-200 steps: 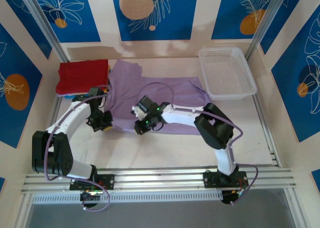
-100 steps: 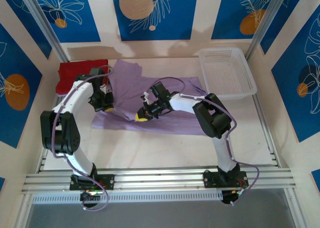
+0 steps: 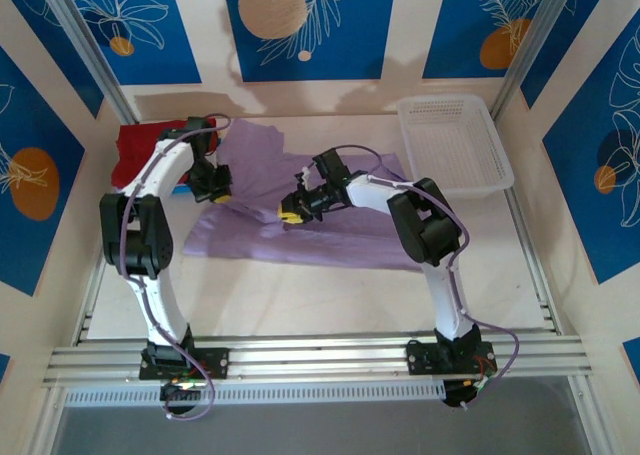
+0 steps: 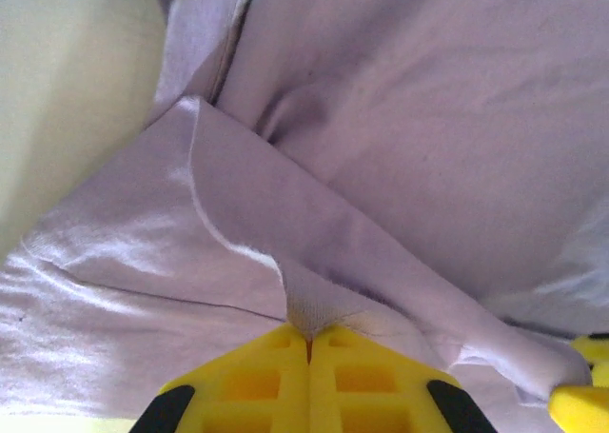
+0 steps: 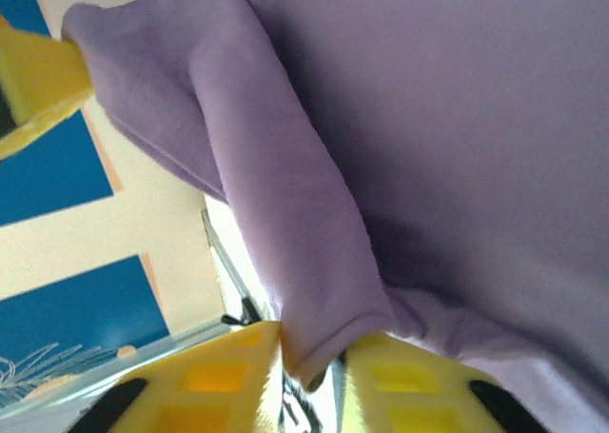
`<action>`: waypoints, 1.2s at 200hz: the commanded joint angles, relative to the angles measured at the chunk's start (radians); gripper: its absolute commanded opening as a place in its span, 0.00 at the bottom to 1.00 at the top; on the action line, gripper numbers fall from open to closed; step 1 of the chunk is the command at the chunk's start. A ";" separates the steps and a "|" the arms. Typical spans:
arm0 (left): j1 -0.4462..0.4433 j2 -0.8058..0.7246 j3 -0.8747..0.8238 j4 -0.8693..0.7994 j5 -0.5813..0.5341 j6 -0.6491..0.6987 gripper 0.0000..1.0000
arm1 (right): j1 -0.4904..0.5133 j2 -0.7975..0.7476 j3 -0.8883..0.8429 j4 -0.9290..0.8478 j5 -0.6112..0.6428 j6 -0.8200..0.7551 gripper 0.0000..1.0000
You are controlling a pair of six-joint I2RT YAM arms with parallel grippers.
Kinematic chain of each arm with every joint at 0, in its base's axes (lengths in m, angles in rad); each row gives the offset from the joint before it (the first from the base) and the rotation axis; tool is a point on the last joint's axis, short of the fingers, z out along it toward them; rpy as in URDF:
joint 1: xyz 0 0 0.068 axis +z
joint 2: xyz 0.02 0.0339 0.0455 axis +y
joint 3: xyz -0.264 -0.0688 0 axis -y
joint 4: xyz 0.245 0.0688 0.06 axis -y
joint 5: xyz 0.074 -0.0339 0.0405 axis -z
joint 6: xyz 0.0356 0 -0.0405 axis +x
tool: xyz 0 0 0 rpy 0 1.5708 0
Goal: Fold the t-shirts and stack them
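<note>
The tee (image 3: 320,237) is soft, matte lavender cloth. It lies wide over the middle of the top view on the pale table (image 3: 330,300), with shallow wrinkles and a stitched hem. Its lower left part is lifted and doubled over.

In the left wrist view the tee (image 4: 428,119) has a long diagonal crease, and a small peak of cloth runs down to the bottom middle of the frame. There my left claw (image 4: 309,336), of yellow ribbed plastic, is pressed fully together on that peak. From above, the left claw (image 3: 218,189) sits at the tee's left edge.

My right claw (image 5: 314,359) is at the bottom of its own view. Its yellow fingers are a little apart, and a thick rounded fold of the tee (image 5: 457,119) fills the gap and touches both. From above, the right claw (image 3: 288,213) is just left of the middle of the frame, over the tee and near the left claw.

A folded red shirt (image 3: 145,143) lies at the upper left, beside the tee. A white perforated basket (image 3: 500,180) stands at the upper right.
</note>
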 commanded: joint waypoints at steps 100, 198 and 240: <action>0.060 -0.003 0.111 0.104 0.040 -0.079 0.55 | -0.021 -0.273 -0.028 -0.361 0.363 -0.226 0.44; 0.085 -0.195 -0.335 0.243 0.020 -0.050 0.58 | -0.002 -0.432 -0.372 -0.378 0.472 -0.231 0.44; 0.085 -0.188 -0.498 0.315 -0.001 -0.047 0.59 | 0.011 -0.376 -0.407 -0.382 0.467 -0.242 0.44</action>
